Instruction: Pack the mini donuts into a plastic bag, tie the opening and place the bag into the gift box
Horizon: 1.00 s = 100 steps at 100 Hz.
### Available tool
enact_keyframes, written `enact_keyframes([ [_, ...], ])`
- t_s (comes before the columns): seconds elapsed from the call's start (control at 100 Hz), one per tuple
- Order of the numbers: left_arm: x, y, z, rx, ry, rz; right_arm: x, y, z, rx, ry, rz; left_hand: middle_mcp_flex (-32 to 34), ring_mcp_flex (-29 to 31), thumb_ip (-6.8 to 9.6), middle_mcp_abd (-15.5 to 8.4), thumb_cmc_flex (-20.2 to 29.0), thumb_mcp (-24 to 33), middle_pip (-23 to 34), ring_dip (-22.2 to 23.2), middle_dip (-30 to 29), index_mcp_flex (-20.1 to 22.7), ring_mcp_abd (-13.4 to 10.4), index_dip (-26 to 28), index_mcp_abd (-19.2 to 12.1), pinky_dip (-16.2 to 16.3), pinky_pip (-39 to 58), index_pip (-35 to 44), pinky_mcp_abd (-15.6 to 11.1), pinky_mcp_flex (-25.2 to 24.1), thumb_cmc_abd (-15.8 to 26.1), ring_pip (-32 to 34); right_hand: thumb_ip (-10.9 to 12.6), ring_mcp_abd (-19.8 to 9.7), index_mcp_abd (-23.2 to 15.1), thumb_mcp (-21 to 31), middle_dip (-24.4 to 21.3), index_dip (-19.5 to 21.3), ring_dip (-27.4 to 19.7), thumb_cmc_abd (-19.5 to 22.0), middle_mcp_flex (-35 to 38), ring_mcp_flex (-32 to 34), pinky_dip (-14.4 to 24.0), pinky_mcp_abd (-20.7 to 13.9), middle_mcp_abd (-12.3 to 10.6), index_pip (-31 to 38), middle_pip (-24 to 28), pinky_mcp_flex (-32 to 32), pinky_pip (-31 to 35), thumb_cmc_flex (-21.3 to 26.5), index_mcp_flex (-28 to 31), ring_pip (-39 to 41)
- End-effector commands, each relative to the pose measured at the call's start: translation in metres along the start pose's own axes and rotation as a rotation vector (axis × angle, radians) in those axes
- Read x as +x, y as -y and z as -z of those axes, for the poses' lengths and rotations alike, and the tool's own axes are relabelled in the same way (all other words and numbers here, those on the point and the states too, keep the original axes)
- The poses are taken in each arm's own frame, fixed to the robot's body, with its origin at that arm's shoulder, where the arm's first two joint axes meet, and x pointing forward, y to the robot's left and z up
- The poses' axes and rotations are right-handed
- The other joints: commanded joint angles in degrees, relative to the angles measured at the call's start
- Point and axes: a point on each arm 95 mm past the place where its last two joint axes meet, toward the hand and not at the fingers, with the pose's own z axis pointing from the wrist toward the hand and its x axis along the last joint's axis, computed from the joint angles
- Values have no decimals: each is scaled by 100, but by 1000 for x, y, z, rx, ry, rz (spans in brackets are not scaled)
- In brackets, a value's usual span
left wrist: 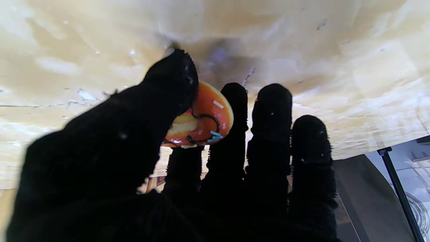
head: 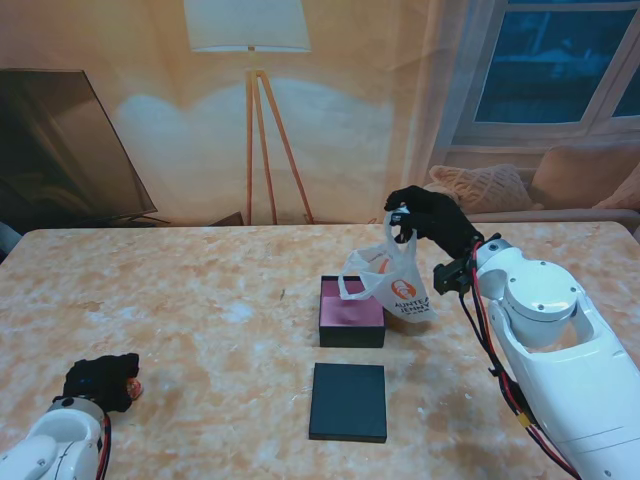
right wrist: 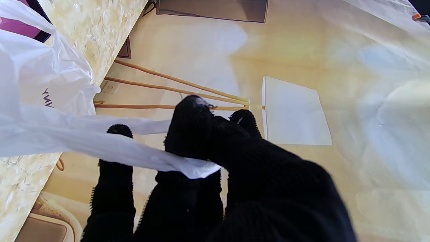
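Now the white plastic bag hangs in the air from the right hand, up over the far right corner of the open gift box, whose pink inside shows. One handle strip of the bag runs across the right hand's fingers, which are curled in and pinch it against the thumb; the bag's other handle loop droops loose on the left side. What is inside the bag cannot be made out.

Nearer to me lies the box's dark lid, flat on the table and apart from the box.

At the near left of the table, well apart from the bag, the left hand rests low on the tabletop. Its thumb and fingers are closed on a mini donut with orange glaze and sprinkles, the thumb pressing one side and the index finger the other, the remaining fingers straight and close together beside it.
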Motion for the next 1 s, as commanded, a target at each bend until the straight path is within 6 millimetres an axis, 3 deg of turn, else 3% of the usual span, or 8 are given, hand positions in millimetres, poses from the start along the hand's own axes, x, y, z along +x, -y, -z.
enact_keyframes([
  [0.0, 3, -5, 4, -29, -11, 13, -2, 5, 1, 18, 4, -6, 140, 24, -93, -71, 156, -24, 216, 207, 211, 301, -116, -141, -189, 128, 125, 211, -19, -79, -54, 226, 96, -236, -195, 349, 41, 26, 37, 162, 213, 69, 92, -23, -519, 68, 340, 5, 147, 327, 91, 63],
  [0.19, 4, -4, 4, -38, -22, 34, -2, 6, 1, 17, 5, -8, -60, -113, -108, -111, 119, 21, 423, 470, 546, 595, -212, -1261, 113, 162, 24, -1199, -58, -227, -64, 251, 96, -225, -191, 355, 42, 26, 40, 157, 219, 71, 100, -7, -516, 68, 341, 19, 165, 328, 102, 66],
  [0.37, 5, -3, 6, -42, -27, 56, -2, 5, 1, 17, 3, -6, -235, -281, -81, -62, -67, 26, 402, 476, 514, 654, -126, -1272, 26, 160, -71, -1234, -37, -379, 141, 132, 96, -231, -197, 360, 42, 27, 39, 155, 221, 70, 103, 2, -521, 70, 341, 15, 170, 325, 103, 63],
  [0.44, 5, -2, 6, -46, -30, 66, -2, 5, 1, 17, 3, -7, -363, -386, -84, 21, -3, -220, 269, 371, 286, 626, -26, -1162, -56, 138, -205, -967, 8, -467, 223, -136, 95, -224, -196, 360, 40, 28, 40, 155, 217, 71, 106, 10, -514, 70, 338, 22, 177, 325, 102, 64],
  [0.61, 6, -1, 8, -53, -39, 84, -2, 5, 1, 16, 4, -8, -407, -451, -21, 244, 50, -402, -45, -4, -455, 898, 185, -1713, 260, 51, -373, -1512, 105, -527, 443, -529, 94, -226, -191, 358, 42, 29, 40, 157, 216, 66, 107, -4, -516, 71, 340, 6, 177, 326, 99, 63],
  [0.81, 7, 1, 9, -55, -56, 95, -2, 5, 1, 15, 3, -7, -311, -416, 85, 311, 292, -669, -175, -77, -503, 1084, 222, -2055, 476, 3, -381, -2034, 148, -488, 710, -524, 94, -226, -198, 355, 42, 30, 42, 156, 214, 67, 113, -2, -510, 74, 340, 24, 189, 324, 102, 66],
  [0.99, 10, 6, 12, -54, -77, 87, -3, 5, 1, 14, 4, -8, -128, -294, 127, 284, 495, -862, -277, -92, -437, 1181, 198, -2077, 452, -13, -305, -2104, 151, -372, 727, -471, 95, -229, -199, 351, 46, 30, 43, 164, 220, 65, 117, 2, -517, 72, 346, 25, 198, 329, 98, 68],
])
